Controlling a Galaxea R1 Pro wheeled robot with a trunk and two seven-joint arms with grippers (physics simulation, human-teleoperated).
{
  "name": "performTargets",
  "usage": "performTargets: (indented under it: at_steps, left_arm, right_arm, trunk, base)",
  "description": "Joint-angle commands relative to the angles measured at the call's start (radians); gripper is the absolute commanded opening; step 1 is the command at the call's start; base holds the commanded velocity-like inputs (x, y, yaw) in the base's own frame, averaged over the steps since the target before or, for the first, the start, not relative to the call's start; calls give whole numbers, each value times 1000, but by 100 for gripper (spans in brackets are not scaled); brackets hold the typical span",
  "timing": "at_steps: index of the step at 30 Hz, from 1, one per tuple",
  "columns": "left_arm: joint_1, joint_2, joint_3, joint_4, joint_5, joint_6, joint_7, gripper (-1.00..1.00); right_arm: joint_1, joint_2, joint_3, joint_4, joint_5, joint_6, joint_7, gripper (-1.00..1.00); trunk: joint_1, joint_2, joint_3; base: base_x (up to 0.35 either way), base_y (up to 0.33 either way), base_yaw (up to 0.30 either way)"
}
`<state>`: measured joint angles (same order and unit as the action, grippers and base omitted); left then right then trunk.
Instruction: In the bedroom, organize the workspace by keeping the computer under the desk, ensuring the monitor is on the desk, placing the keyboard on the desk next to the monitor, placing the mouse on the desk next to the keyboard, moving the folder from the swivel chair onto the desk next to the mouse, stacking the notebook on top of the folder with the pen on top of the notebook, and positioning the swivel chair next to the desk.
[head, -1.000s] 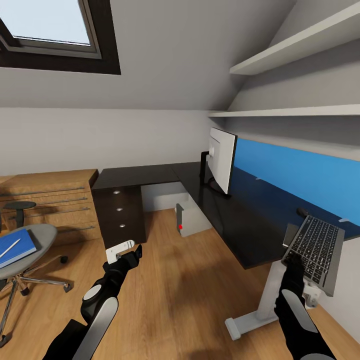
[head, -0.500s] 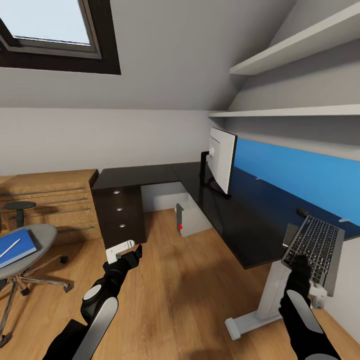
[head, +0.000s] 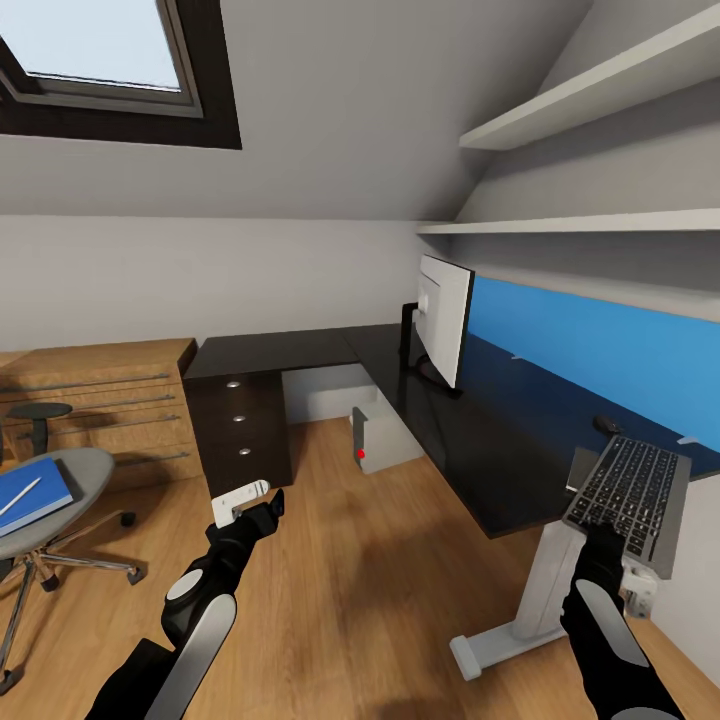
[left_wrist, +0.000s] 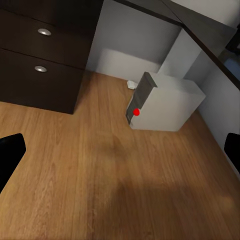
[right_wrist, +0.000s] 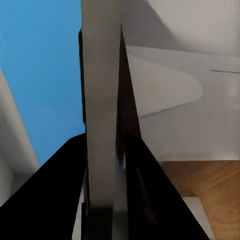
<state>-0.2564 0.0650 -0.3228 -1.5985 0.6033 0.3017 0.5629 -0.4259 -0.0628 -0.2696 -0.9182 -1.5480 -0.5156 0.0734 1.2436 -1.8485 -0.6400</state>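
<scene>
Two grippers in play: right gripper (head: 603, 527) clamped on near edge of keyboard (head: 630, 494), holding it tilted above desk's (head: 470, 440) front corner, probably lining up set-down beside monitor (head: 446, 316). Left gripper (head: 245, 500) spread wide, holding nothing, hanging over wood floor (head: 350, 560). Computer (left_wrist: 167, 106) sits under desk. Folder (head: 30, 495) with pen (head: 18, 497) waits on chair (head: 50, 500) seat. Attic bedroom: sloped grey walls, skylight (head: 95, 50), blue back panel (head: 590, 350).
</scene>
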Motion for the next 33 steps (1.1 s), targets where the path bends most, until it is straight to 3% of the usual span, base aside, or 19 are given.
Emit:
performTargets:
  at_steps: [1, 9, 13, 18, 19, 21, 22, 27, 33]
  left_arm:
    - [-1, 1, -2, -1, 6, 2, 8, 100]
    - [-1, 1, -2, -1, 7, 2, 9, 100]
    - [-1, 0, -2, -1, 7, 2, 9, 100]
    - [-1, 0, -2, 3, 6, 2, 9, 100]
    - [0, -1, -2, 5, 7, 2, 9, 100]
    - [0, -1, -2, 5, 7, 2, 9, 100]
    - [-1, -1, -2, 6, 7, 2, 9, 100]
    - [-1, 0, -1, 6, 7, 2, 9, 100]
    - [-1, 0, -1, 6, 7, 2, 9, 100]
  right_arm:
    - [-1, -1, 0, 1, -20, -3, 8, -100]
    - [-1, -2, 0, -10, -20, -4, 9, -100]
    - [-1, 1, 0, -98, -18, -7, 9, -100]
    - [1, 1, 1, -123, -15, -8, 11, -100]
    - [67, 17, 25, -290, -13, 0, 7, -100]
    - [105, 27, 43, -359, -14, 1, 0, -100]
    - [151, 44, 66, -432, -15, 1, -31, -100]
    - [211, 64, 110, -538, -15, 2, -144, -100]
    - [233, 67, 132, -575, -15, 1, -172, -100]
  trunk:
    - [0, 0, -1]
    - [-27, 49, 21]
    - [-42, 77, 33]
    - [-61, 112, 49]
    - [-61, 112, 49]
    - [-61, 112, 49]
    - [-61, 112, 49]
    - [-61, 112, 49]
    - [-61, 112, 49]
  base:
    - [0, 0, 0]
    - [0, 0, 0]
    - [0, 0, 0]
    - [0, 0, 0]
    - [0, 0, 0]
    - [0, 0, 0]
    - [0, 0, 0]
    - [0, 0, 0]
    - [0, 0, 0]
